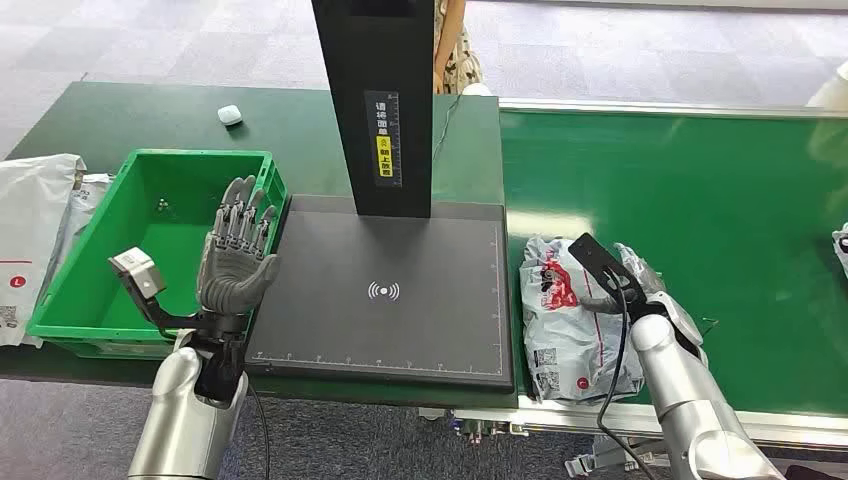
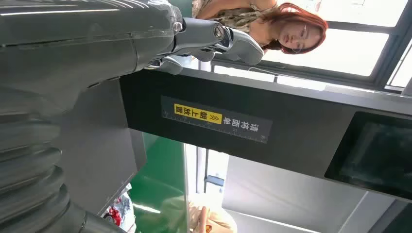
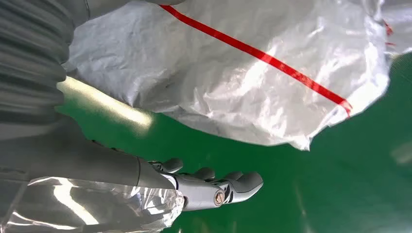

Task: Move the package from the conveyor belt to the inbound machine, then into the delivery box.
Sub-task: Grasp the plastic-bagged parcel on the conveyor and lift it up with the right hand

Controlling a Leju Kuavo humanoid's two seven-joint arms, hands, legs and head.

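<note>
A crumpled grey-white package with red print lies on the green conveyor belt, close to its near edge. My right hand rests against the package's right side. In the right wrist view its fingers stretch out flat over the belt beside the white film with a red stripe, not closed on it. My left hand is raised with fingers spread and holds nothing, between the green delivery box and the inbound machine's black platform.
The machine's black column rises from the back of the platform. White packages lie left of the box, and a small white object sits on the green table behind it. A person stands behind the machine. Another package is at the belt's right edge.
</note>
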